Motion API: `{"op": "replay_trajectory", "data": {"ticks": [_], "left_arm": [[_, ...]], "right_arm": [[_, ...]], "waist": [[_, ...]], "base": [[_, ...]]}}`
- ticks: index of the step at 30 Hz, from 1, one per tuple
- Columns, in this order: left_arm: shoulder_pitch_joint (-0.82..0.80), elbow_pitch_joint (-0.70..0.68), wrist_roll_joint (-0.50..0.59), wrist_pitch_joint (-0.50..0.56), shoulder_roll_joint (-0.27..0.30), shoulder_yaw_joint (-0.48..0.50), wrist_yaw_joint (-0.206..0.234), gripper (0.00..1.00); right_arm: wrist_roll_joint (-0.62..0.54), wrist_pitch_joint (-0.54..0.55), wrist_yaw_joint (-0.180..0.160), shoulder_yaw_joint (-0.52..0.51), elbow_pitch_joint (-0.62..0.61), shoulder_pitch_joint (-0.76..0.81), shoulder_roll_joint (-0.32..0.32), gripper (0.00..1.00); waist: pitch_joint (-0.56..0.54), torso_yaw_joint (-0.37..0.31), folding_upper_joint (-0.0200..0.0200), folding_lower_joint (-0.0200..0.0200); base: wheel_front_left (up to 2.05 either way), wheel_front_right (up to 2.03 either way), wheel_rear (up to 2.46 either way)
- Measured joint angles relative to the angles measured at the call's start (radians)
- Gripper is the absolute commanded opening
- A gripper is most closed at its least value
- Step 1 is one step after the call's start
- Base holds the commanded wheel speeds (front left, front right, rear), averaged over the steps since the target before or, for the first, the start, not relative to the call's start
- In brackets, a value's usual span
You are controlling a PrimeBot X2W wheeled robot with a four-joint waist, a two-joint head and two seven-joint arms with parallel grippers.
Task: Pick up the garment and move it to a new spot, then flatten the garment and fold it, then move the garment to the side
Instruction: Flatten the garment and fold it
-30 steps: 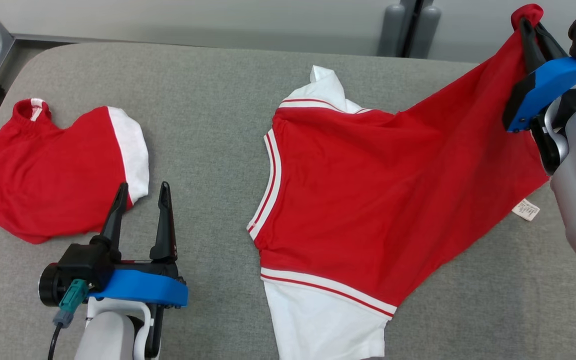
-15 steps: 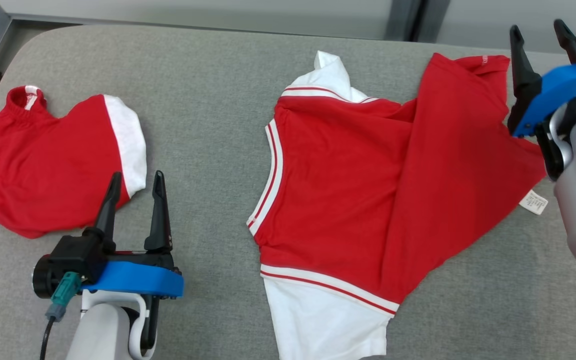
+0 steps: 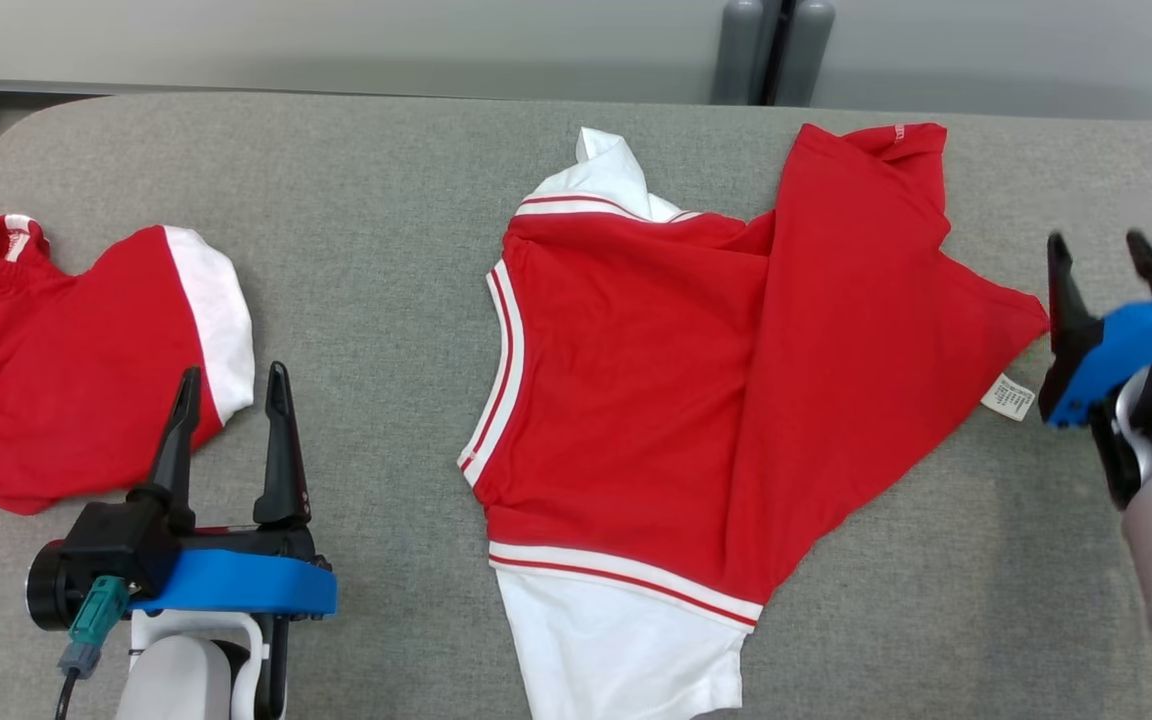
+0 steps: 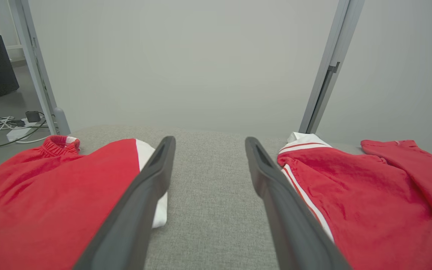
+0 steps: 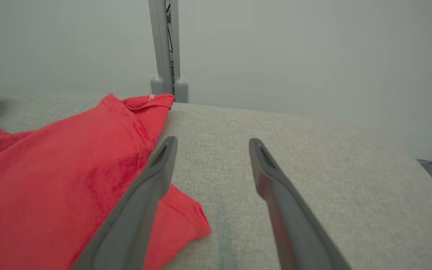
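Plainly, the red cloth shirt with white sleeves and red-striped white trim [image 3: 656,400] lies spread in the middle of the grey fabric-covered desk [image 3: 406,300], not yet flat. Its striped neckline faces the left of the head view. One white sleeve points to the top edge and the other to the bottom, so its neck-to-hem axis runs left to right across the frame. The hem half is skewed: a long red flap slants down from the upper right, and a red corner juts toward the right edge, with a small white care label [image 3: 1008,397] just below it.

That corner is what the next move turns on, I judge. The right pincer [image 3: 1096,242] stands open and empty just right of it, fingers pointing up the frame, so the shirt lies to its left and the right arm is much the nearer. The left pincer [image 3: 233,372], also spread wide and holding nothing, sits at the lower left. It is well apart from the shirt and beside a second, crumpled red garment with a white band [image 3: 56,370].

The right wrist view adds what the head view lacks: the red edge there looks folded on itself, and one dark finger [image 5: 137,210] crosses in front of it; whether it touches I cannot tell. The left wrist view shows bare grey desk between that pincer's fingers, with a garment on either side.
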Motion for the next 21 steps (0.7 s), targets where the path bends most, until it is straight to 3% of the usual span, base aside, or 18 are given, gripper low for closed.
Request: {"op": "replay_trajectory", "data": {"ticks": [15, 16, 17, 18, 19, 21], "left_arm": [[-0.016, -0.008, 0.000, 0.000, -0.002, -0.022, 0.000, 1.00], [-0.017, -0.007, 0.000, 0.000, -0.002, -0.022, 0.000, 1.00], [-0.018, -0.007, 0.001, 0.000, -0.002, -0.021, 0.000, 1.00], [-0.019, -0.006, 0.001, 0.000, -0.002, -0.021, 0.000, 1.00], [-0.021, -0.005, 0.001, 0.000, -0.002, -0.021, 0.000, 1.00], [-0.021, -0.002, 0.001, 0.000, -0.002, -0.021, 0.000, 1.00]], "right_arm": [[0.005, 0.006, 0.000, -0.064, 0.123, 0.050, 0.015, 1.00], [0.005, 0.006, 0.000, -0.068, 0.125, 0.050, 0.016, 0.92], [0.004, 0.006, 0.000, -0.072, 0.126, 0.050, 0.019, 0.49], [0.005, 0.006, 0.000, -0.075, 0.128, 0.050, 0.022, 0.29], [0.005, 0.006, 0.000, -0.079, 0.130, 0.049, 0.026, 0.00], [0.014, 0.006, 0.000, -0.088, 0.133, 0.048, 0.036, 0.00]], "waist": [[0.048, 0.039, 0.0000, 0.0000], [0.049, 0.040, 0.0000, 0.0000], [0.050, 0.041, 0.0000, 0.0000], [0.050, 0.042, 0.0000, 0.0000], [0.049, 0.043, 0.0000, 0.0000], [0.048, 0.042, 0.0000, 0.0000]], "base": [[0.00, 0.00, 0.00], [0.00, 0.00, 0.00], [0.00, 0.00, 0.00], [0.00, 0.00, 0.00], [0.00, 0.00, 0.00], [0.00, 0.00, 0.00]]}}
